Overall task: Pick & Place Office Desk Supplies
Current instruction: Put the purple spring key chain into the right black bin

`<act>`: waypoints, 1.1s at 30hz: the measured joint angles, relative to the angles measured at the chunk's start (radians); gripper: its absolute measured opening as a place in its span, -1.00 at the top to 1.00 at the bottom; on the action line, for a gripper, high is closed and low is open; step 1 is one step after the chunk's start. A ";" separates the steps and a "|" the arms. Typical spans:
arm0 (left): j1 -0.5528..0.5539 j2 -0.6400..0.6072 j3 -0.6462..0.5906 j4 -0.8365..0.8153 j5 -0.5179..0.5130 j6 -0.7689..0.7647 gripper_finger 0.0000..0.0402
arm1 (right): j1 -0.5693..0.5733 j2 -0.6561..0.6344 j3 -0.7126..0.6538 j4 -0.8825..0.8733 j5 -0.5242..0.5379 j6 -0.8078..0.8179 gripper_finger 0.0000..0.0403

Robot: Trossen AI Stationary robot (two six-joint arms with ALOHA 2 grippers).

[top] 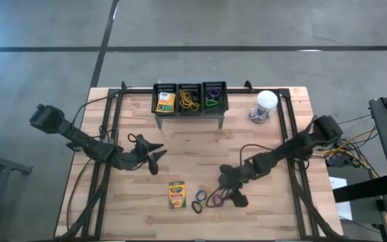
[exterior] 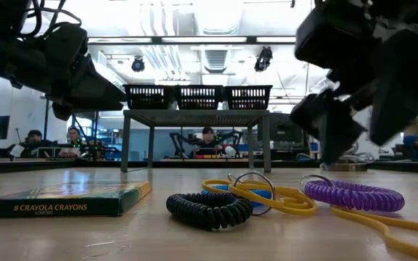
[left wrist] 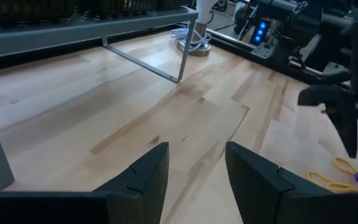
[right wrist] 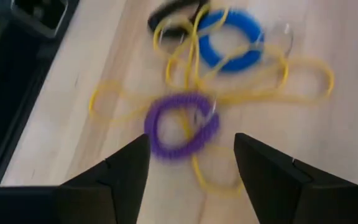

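Note:
A yellow-and-green crayon box (top: 177,194) lies flat near the table's front edge. Beside it lies a tangle of coiled loops: black (exterior: 207,208), blue (right wrist: 232,46) and purple (right wrist: 180,132), laced with thin yellow rubber bands (right wrist: 291,81). My right gripper (right wrist: 191,168) hovers open just above and to the right of the tangle (top: 207,199), slanting down, with the purple loop ahead of the gap between its fingers. My left gripper (top: 154,156) waits open over bare wood left of centre, with nothing between its fingers (left wrist: 148,174).
A grey stand (top: 190,115) at the far middle carries three black baskets (top: 190,99) holding a crayon box, yellow bands and green and purple loops. A white dome (top: 266,101) sits on its cable at the far right. Black frame rails (top: 291,134) run along both table sides.

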 joint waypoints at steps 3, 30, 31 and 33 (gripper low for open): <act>-0.001 0.000 0.000 0.000 0.002 -0.001 0.19 | 0.006 0.038 0.015 0.071 0.030 0.024 -0.17; -0.004 0.000 0.000 -0.007 0.024 -0.050 0.19 | 0.039 0.097 0.011 0.086 0.110 -0.030 0.91; -0.004 0.000 0.000 -0.007 0.024 -0.050 0.19 | 0.038 0.074 0.011 0.082 0.110 -0.032 0.91; -0.005 0.000 0.000 -0.007 0.024 -0.050 0.19 | 0.038 0.019 0.011 0.084 0.122 -0.036 0.90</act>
